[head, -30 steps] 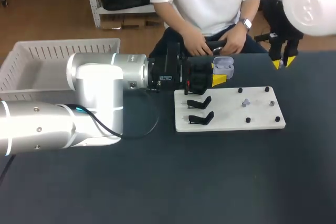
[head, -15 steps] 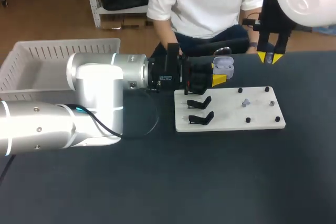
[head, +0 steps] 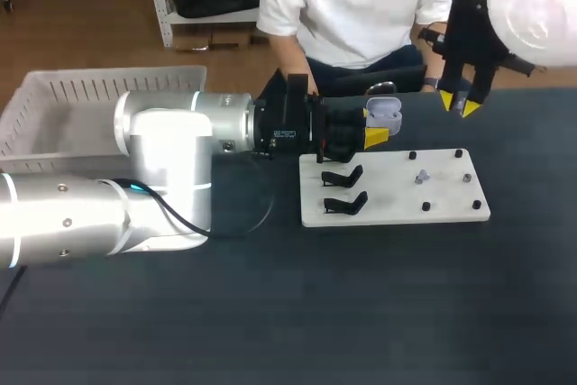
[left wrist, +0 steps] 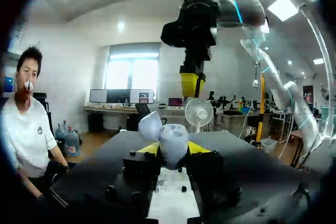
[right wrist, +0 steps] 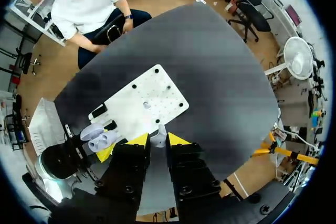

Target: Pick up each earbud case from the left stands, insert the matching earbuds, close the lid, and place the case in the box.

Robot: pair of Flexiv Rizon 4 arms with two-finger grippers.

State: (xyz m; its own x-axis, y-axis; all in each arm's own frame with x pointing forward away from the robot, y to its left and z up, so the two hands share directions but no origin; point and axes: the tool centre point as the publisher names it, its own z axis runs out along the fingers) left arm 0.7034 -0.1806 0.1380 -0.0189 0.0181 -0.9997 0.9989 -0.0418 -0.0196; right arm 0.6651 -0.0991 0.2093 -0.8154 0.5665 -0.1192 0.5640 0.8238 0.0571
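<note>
My left gripper [head: 379, 129] is shut on a lavender earbud case [head: 385, 113] and holds it above the far edge of the white board [head: 397, 194], lid open. In the left wrist view the case [left wrist: 169, 139] sits between the yellow tips with its lid [left wrist: 149, 125] tipped up. My right gripper [head: 461, 104] hangs high over the table's far right, beyond the board. Its tips pinch a small pale earbud [right wrist: 158, 139]. Another earbud [head: 421, 176] rests on the board among black pegs. Two black stands [head: 343, 188] on the board's left side are bare.
A white slatted basket [head: 54, 96] stands at the table's far left, behind my left arm. The board carries several short black pegs [head: 446, 182] on its right half. Dark tabletop [head: 361, 313] stretches in front of the board.
My right gripper has risen and swung left, towards the held case. The person's hands have moved apart at the table's far edge. My left arm and the case are still.
</note>
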